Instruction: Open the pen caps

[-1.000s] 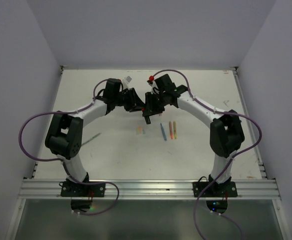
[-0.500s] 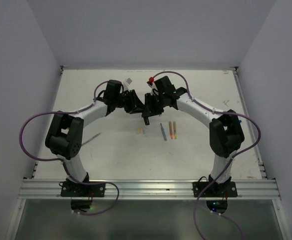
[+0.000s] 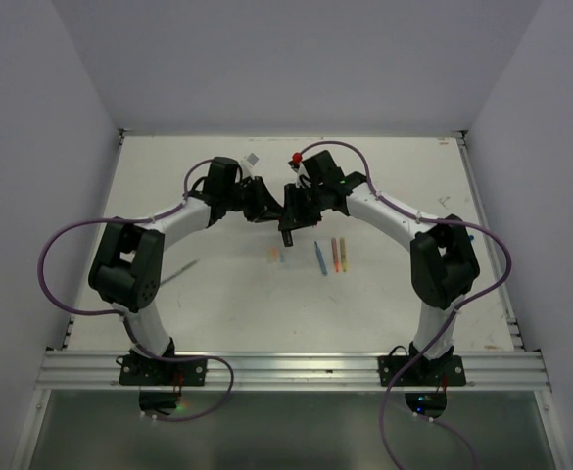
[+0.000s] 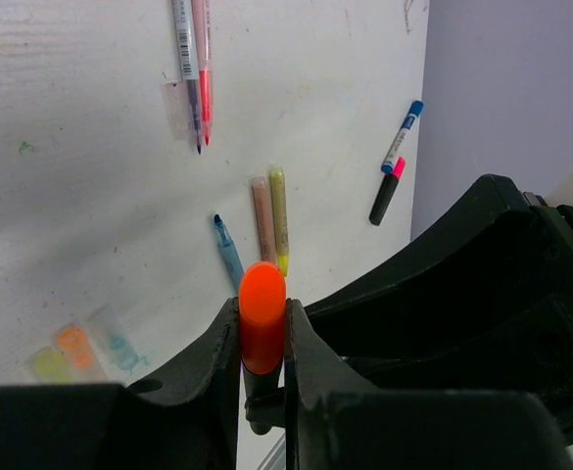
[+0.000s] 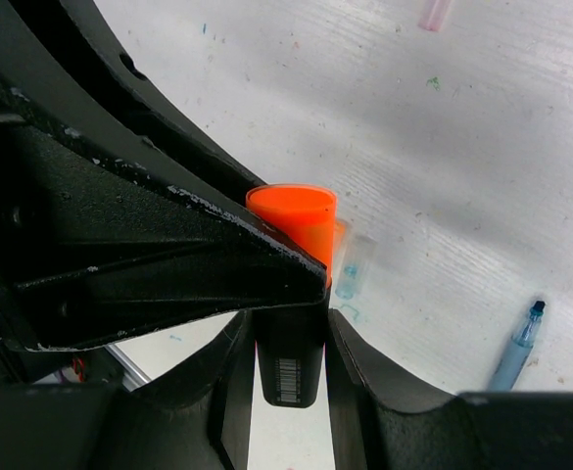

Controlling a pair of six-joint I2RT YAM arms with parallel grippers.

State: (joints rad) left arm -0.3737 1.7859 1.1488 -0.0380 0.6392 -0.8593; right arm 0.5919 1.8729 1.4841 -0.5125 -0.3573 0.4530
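Note:
A highlighter is held in the air between both grippers. In the left wrist view, my left gripper (image 4: 263,331) is shut on its stubby orange cap (image 4: 262,294), with the black body (image 4: 255,401) hanging below. In the right wrist view, my right gripper (image 5: 291,328) is shut on the black highlighter body (image 5: 291,370), and the orange cap (image 5: 304,223) sticks out beyond it. The cap still sits on the body. From above, the left gripper (image 3: 266,204) and right gripper (image 3: 292,210) meet over the middle of the table's far half.
A blue pen (image 3: 320,258) and orange and yellow pens (image 3: 338,254) lie on the table, with several loose small caps (image 3: 276,255) beside them. The left wrist view shows grey and red pens (image 4: 193,69), a blue-white marker (image 4: 403,135) and a black-pink highlighter (image 4: 385,194).
The right gripper with the highlighter has shifted slightly left toward the left gripper. The left gripper has also moved slightly and closed further onto the cap.

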